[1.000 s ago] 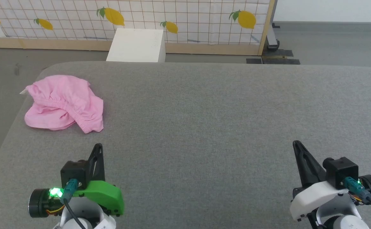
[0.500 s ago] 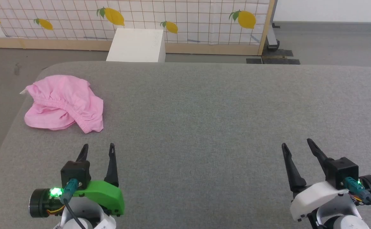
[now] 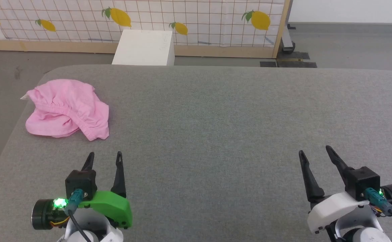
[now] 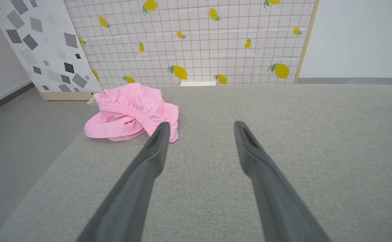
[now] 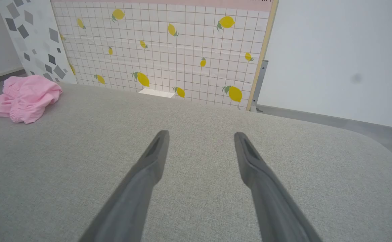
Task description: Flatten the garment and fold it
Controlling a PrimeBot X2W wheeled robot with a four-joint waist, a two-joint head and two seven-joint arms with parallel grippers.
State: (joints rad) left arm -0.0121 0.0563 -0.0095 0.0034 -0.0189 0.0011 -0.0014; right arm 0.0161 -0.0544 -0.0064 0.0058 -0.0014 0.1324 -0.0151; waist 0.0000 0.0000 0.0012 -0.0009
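Observation:
The garment point(image 3: 67, 109) is a crumpled heap of light pink shorts with a gathered waistband, lying near the far left corner of the grey padded table point(image 3: 216, 117). A small white tag sticks out at its left edge. The garment point(image 4: 132, 112) lies ahead and left of my left fingers in the left wrist view, and the garment point(image 5: 23, 95) sits at the far left in the right wrist view. My left gripper point(image 3: 104, 155) hovers open at the near left, a short way in front of the heap. At the near right, my right gripper point(image 3: 314, 150) is open and empty.
A white box point(image 3: 144, 47) stands on the floor behind the table. A lemon-patterned grid screen point(image 3: 148, 16) with a wooden frame runs along the back. Grey floor drops off past the table's left edge point(image 3: 1, 101).
Both grippers have gone from shut to open. The arms have barely shifted and the garment lies as before.

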